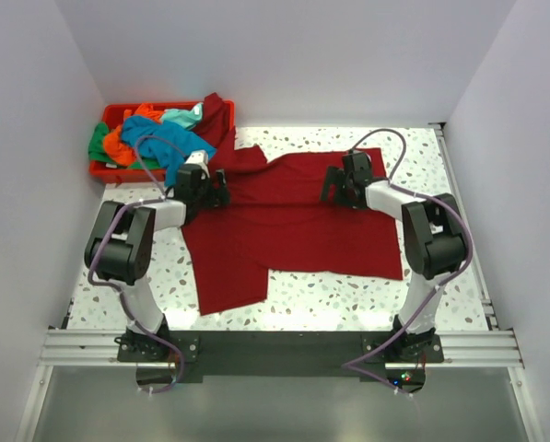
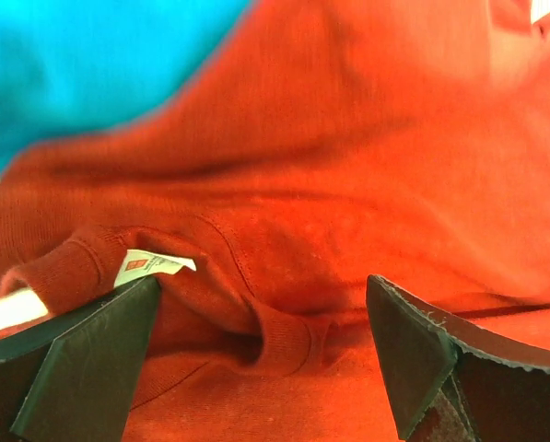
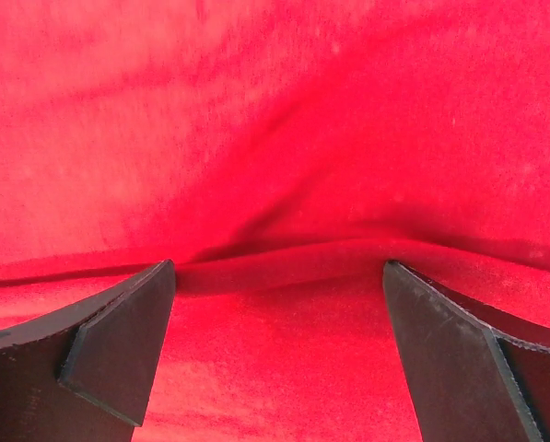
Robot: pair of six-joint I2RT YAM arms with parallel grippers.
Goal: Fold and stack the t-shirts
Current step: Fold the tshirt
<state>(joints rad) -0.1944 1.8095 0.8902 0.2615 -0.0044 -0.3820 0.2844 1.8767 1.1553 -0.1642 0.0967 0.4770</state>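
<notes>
While left claw (image 1: 221, 194) and right claw (image 1: 333, 190) hang spread, the dark red t-shirt (image 1: 293, 230) waits.
At its collar (image 2: 288, 341) and well beyond, I'd pinch deep, together.

Left arm (image 1: 127, 247) and right arm (image 1: 431, 241): black joints, white links.
Greyish-purple cables (image 1: 385, 132) loop along each; fingers (image 2: 81, 368) flat, black.

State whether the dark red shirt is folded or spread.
Spread: the dark red shirt lies open across the table, not yet folded.
</notes>
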